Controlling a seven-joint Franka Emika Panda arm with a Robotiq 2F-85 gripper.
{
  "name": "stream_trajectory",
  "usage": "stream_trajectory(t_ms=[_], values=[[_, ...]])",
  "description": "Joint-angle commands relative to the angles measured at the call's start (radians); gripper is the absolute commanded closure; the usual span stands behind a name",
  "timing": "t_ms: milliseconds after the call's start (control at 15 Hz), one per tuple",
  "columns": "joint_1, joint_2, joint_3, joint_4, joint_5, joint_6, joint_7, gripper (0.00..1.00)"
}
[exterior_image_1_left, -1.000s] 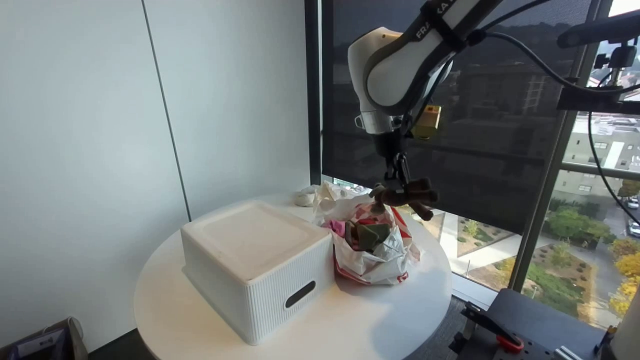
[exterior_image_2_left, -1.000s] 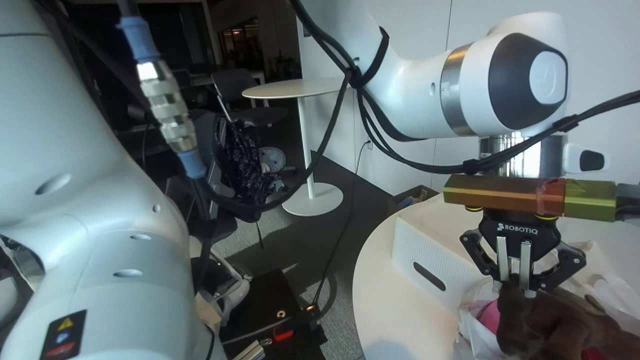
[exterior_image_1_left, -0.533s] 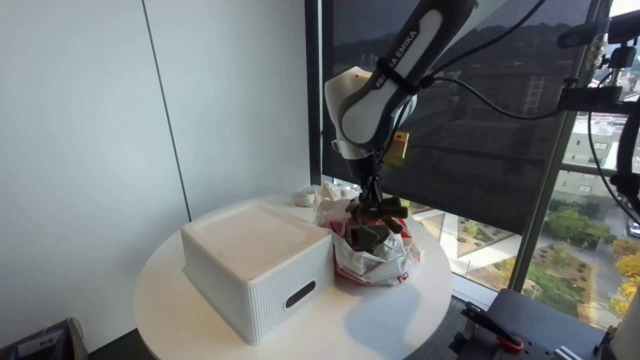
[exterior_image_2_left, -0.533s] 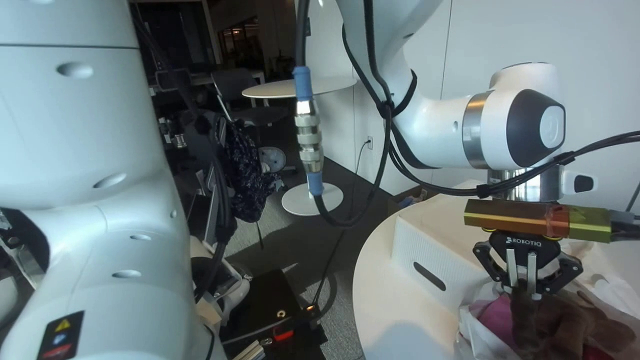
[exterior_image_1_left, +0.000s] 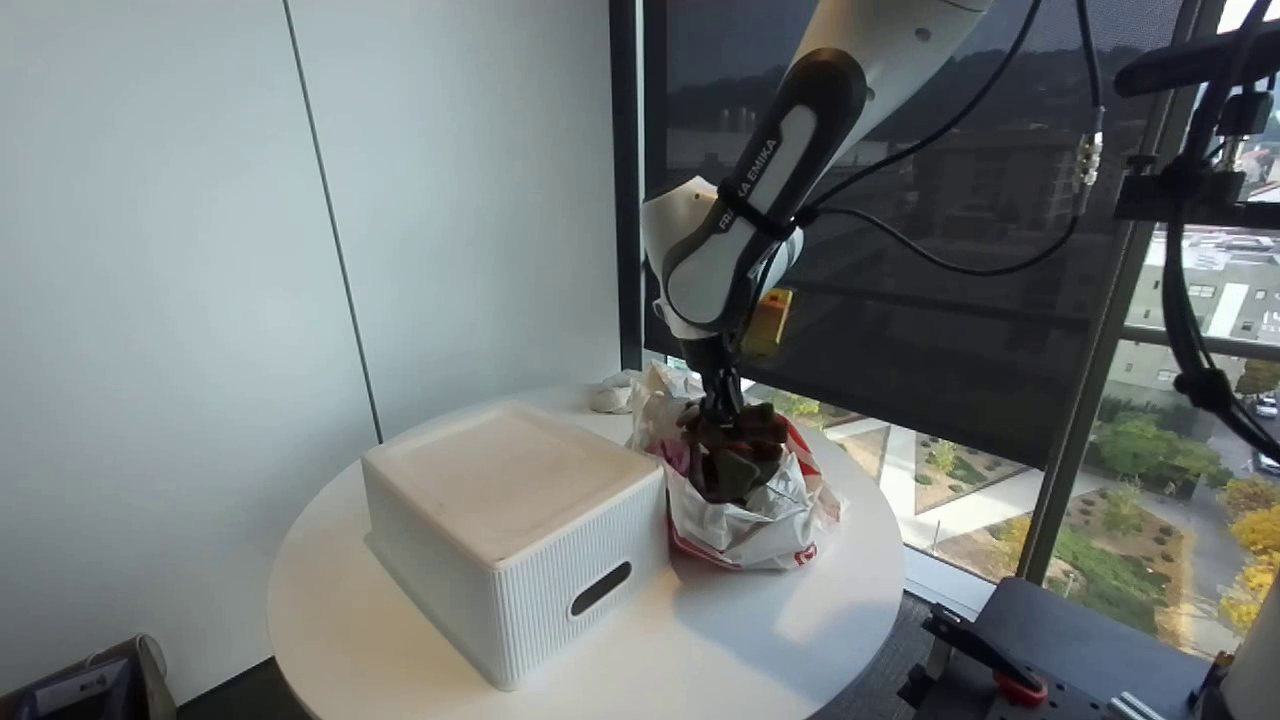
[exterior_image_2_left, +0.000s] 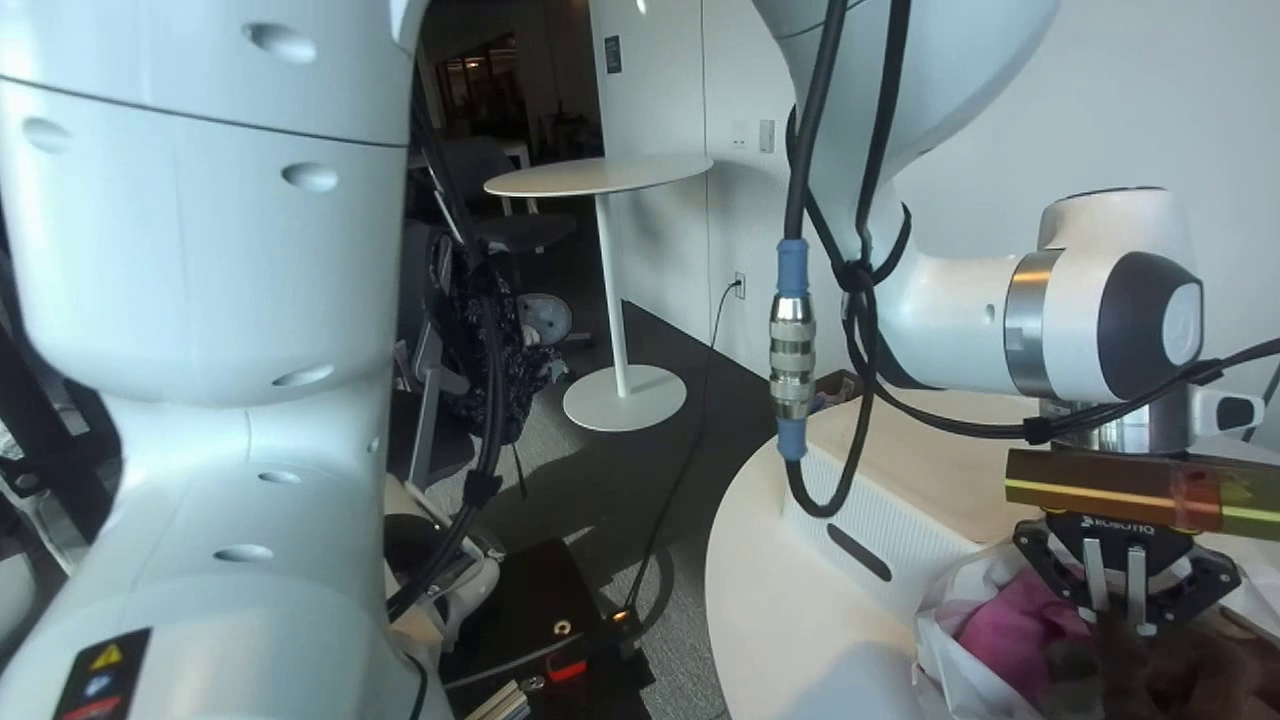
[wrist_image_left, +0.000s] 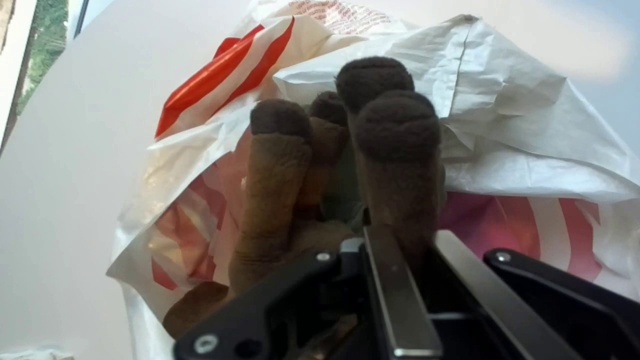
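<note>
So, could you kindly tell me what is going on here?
A robot arm has its fingers closed on a brown plush toy, held at the open mouth of a white-and-red plastic bag. A pink item shows inside the bag, which stands beside a ribbed white box on a round table. Whether the toy touches anything inside, I cannot tell.

Bent arm (exterior_image_1_left: 770, 175), hand (exterior_image_2_left: 1120, 616) pointing down, pinched tight

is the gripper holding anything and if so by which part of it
Yes, a brown plush toy, apparently by one dark-tipped leg: the jaws are shut on it, though their exact spot along it is partly hidden.
</note>
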Motion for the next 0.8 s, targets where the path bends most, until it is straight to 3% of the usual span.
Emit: stream_trajectory(t_ms=[0,667,733], values=[[-0.021,0.087,0.002,0.022,-0.016,0.112,0.004,0.93],[0.017,0.263,-0.087,-0.009,-0.143,0.406,0.039,0.90],[0.013,0.255,-0.082,-0.013,-0.133,0.411,0.041,0.65]])
